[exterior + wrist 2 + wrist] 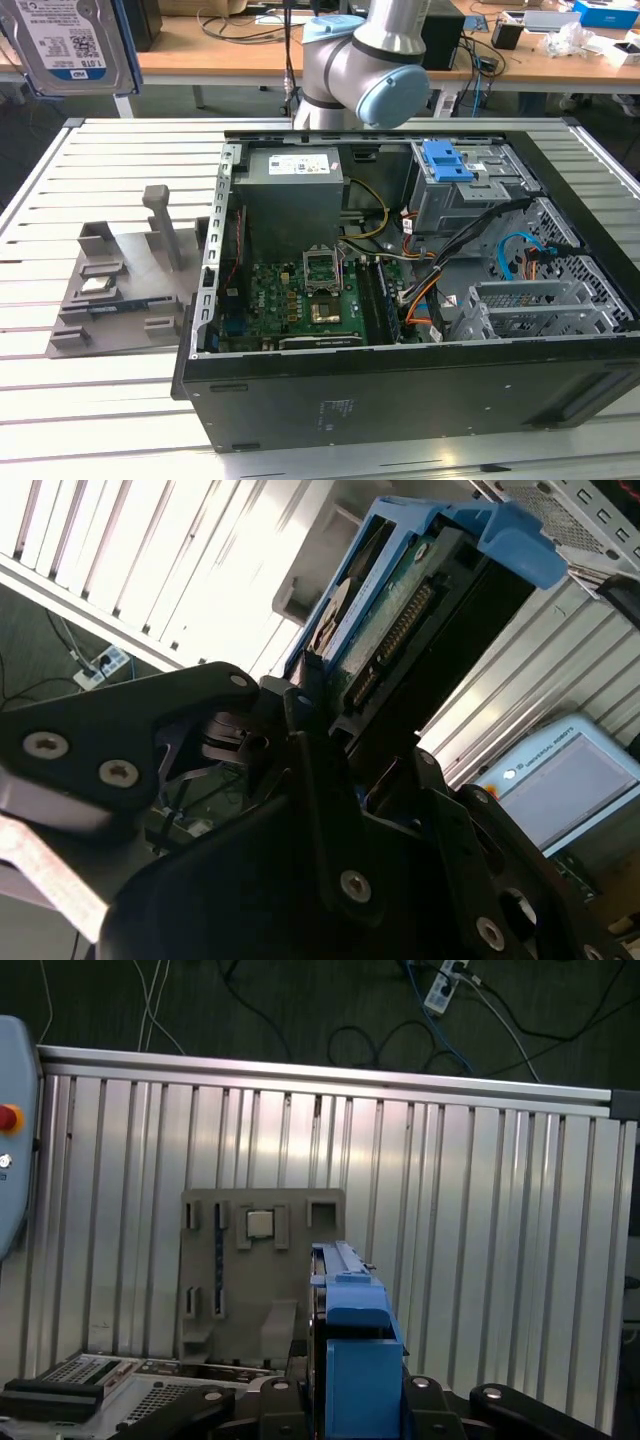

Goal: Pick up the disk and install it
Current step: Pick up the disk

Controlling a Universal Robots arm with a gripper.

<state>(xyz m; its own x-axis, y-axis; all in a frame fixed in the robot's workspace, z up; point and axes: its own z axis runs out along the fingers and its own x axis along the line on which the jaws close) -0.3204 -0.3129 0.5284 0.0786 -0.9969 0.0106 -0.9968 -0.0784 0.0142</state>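
The disk [70,45], a silver drive with a blue-and-white label, hangs high at the exterior view's upper left, well above the slatted table. In the second wrist view the disk [400,610] shows its connector edge and blue carrier frame, and my gripper [330,715] is shut on it with black fingers [300,770] pressed to its sides. In the first wrist view the disk [350,1330] stands on edge, blue frame forward, clamped in my gripper [345,1400] above the table.
An open computer case [400,400] lies on the aluminium table, with a grey power-supply box [295,190] and a grey cage with a blue latch [447,160] inside. A grey fixture [120,290] holding a chip sits to its left, also seen as the fixture [260,1260]. A pendant screen [570,780] is near.
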